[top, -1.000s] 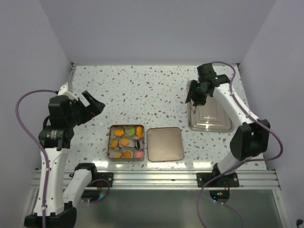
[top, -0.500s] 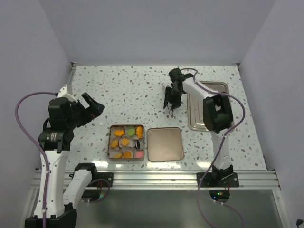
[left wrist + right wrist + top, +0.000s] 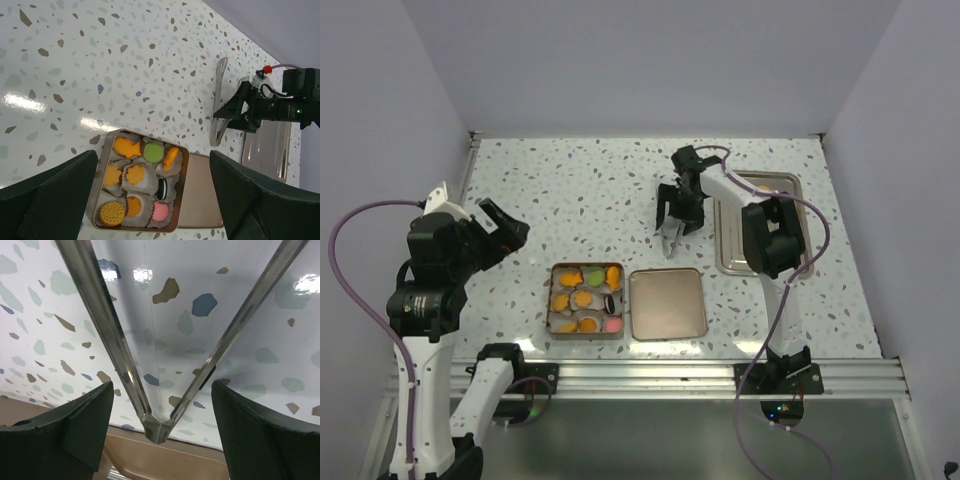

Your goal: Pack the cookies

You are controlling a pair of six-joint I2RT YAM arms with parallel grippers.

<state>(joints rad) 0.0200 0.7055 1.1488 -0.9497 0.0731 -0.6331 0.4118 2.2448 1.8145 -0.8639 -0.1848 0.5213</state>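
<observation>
Your left gripper (image 3: 508, 222) hangs at about 10 o'clock from the tin (image 3: 552, 300), jaws wide apart with nothing in them. The cookies (image 3: 586, 299) all sit inside that open tin, except an orange one on the steel tray. Its lid (image 3: 667, 304) lies flat at the tin's 3 o'clock. Up at the lid's 12, your right gripper (image 3: 677, 212) straddles metal tongs (image 3: 107, 335) with its jaws spread. They're not pinching. The steel tray (image 3: 765, 250) is at its 3 o'clock.

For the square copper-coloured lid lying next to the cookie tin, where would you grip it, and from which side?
Probably pinch the square copper-coloured lid at its right rim, coming down from above on the right. It lies flat on the speckled table, so only the thin edge offers purchase. Its left edge sits close beside the open cookie tin, leaving little finger room there.
</observation>
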